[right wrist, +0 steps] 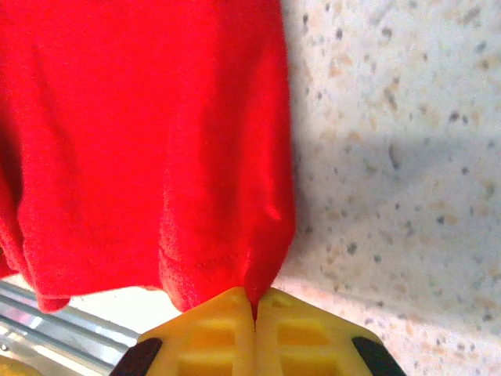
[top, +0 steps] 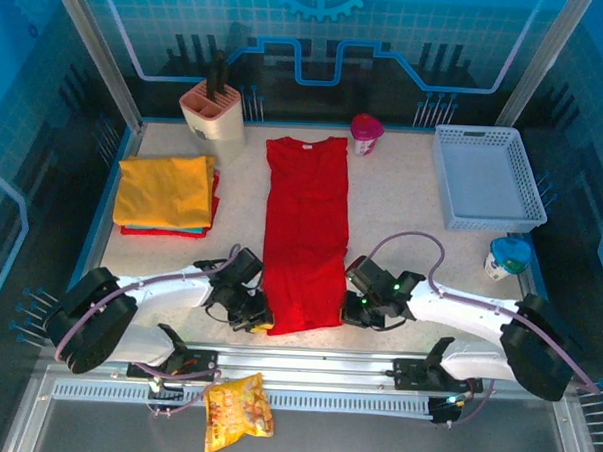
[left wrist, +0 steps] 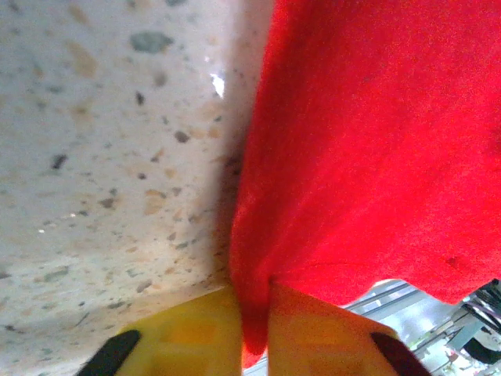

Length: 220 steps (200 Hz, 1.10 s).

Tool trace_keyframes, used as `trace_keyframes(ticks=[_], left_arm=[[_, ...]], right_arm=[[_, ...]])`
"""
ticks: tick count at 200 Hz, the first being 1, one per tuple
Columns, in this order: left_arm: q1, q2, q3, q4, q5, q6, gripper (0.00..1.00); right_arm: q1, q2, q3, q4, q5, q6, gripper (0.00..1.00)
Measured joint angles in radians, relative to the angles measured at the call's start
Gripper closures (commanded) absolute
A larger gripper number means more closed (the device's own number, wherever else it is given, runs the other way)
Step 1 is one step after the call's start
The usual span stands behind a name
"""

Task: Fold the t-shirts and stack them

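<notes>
A bright red t-shirt (top: 303, 231) lies as a long narrow strip down the middle of the table, collar and white label at the far end. My left gripper (top: 261, 315) is shut on its near left hem corner; the left wrist view shows red cloth (left wrist: 368, 141) pinched between the yellow fingers (left wrist: 196, 337). At the near right hem corner my right gripper (top: 350, 310) is shut too, with the stitched hem (right wrist: 211, 262) caught between its yellow fingers (right wrist: 301, 333). A folded mustard yellow t-shirt (top: 165, 189) tops a stack at the left.
A beige knife block (top: 213, 111) and a pink cup (top: 366, 134) stand at the back. A pale blue lattice basket (top: 487, 177) sits back right, a small teal-lidded cup (top: 507, 257) beside it. A yellow-orange snack bag (top: 237, 411) lies off the table's front edge.
</notes>
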<state>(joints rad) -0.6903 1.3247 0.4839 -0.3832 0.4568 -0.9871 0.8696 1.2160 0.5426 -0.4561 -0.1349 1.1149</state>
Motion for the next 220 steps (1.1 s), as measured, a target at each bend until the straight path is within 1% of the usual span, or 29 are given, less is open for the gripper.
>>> trace_keyframes(ticks=[43,63,67,71,75,77,78,79,80,81,90,101,106,131,158,175,182,188,220], left_arm=[[-0.006,-0.031,0.012,-0.034,-0.042,0.021,0.94],[-0.007,-0.041,0.012,-0.040,-0.042,0.025,0.95],[-0.007,-0.041,0.012,-0.040,-0.042,0.025,0.95],[-0.007,-0.041,0.012,-0.041,-0.042,0.025,0.94],[-0.007,-0.041,0.012,-0.042,-0.042,0.026,0.94],[-0.007,-0.041,0.012,-0.042,-0.042,0.027,0.94],[-0.007,-0.041,0.012,-0.042,-0.042,0.027,0.94],[-0.007,-0.041,0.012,-0.042,-0.042,0.027,0.94],[-0.007,-0.041,0.012,-0.042,-0.042,0.028,0.94],[-0.007,-0.041,0.012,-0.042,-0.042,0.028,0.94],[-0.007,-0.041,0.012,-0.043,-0.042,0.029,0.94],[-0.007,-0.041,0.012,-0.048,-0.045,0.030,0.93],[-0.007,-0.041,0.012,-0.049,-0.045,0.031,0.92],[-0.007,-0.033,0.012,-0.049,-0.044,0.044,0.88],[-0.007,-0.028,0.012,-0.048,-0.044,0.047,0.86],[-0.007,-0.028,0.012,-0.048,-0.044,0.048,0.81],[-0.007,-0.028,0.012,-0.048,-0.045,0.050,0.75],[-0.007,-0.028,0.012,-0.048,-0.044,0.052,0.73],[-0.007,-0.028,0.013,-0.039,-0.041,0.047,0.72]], right_arm=[[0.060,-0.080,-0.036,-0.057,0.008,0.081,1.00],[0.067,-0.114,-0.075,-0.063,0.016,0.115,0.99],[0.068,-0.123,-0.083,-0.066,0.019,0.121,0.95],[0.068,-0.129,-0.088,-0.069,0.020,0.127,0.89],[0.068,-0.136,-0.093,-0.072,0.022,0.131,0.81],[0.068,-0.140,-0.095,-0.074,0.023,0.134,0.74],[0.068,-0.142,-0.096,-0.075,0.023,0.135,0.74],[0.068,-0.145,-0.097,-0.075,0.023,0.137,0.71],[0.068,-0.146,-0.098,-0.076,0.023,0.138,0.71],[0.068,-0.148,-0.098,-0.076,0.023,0.140,0.69],[0.068,-0.164,-0.100,-0.084,0.027,0.145,0.62],[0.068,-0.180,-0.100,-0.094,0.034,0.151,0.52],[0.068,-0.185,-0.100,-0.098,0.039,0.147,0.49],[0.064,-0.190,-0.100,-0.113,0.050,0.142,0.47],[0.049,-0.186,-0.100,-0.093,0.048,0.142,0.51],[0.045,-0.162,-0.099,-0.067,0.044,0.132,0.54],[0.046,-0.146,-0.098,-0.059,0.039,0.130,0.54],[0.046,-0.132,-0.097,-0.050,0.034,0.128,0.54],[0.046,-0.084,-0.081,-0.048,0.025,0.122,0.58]])
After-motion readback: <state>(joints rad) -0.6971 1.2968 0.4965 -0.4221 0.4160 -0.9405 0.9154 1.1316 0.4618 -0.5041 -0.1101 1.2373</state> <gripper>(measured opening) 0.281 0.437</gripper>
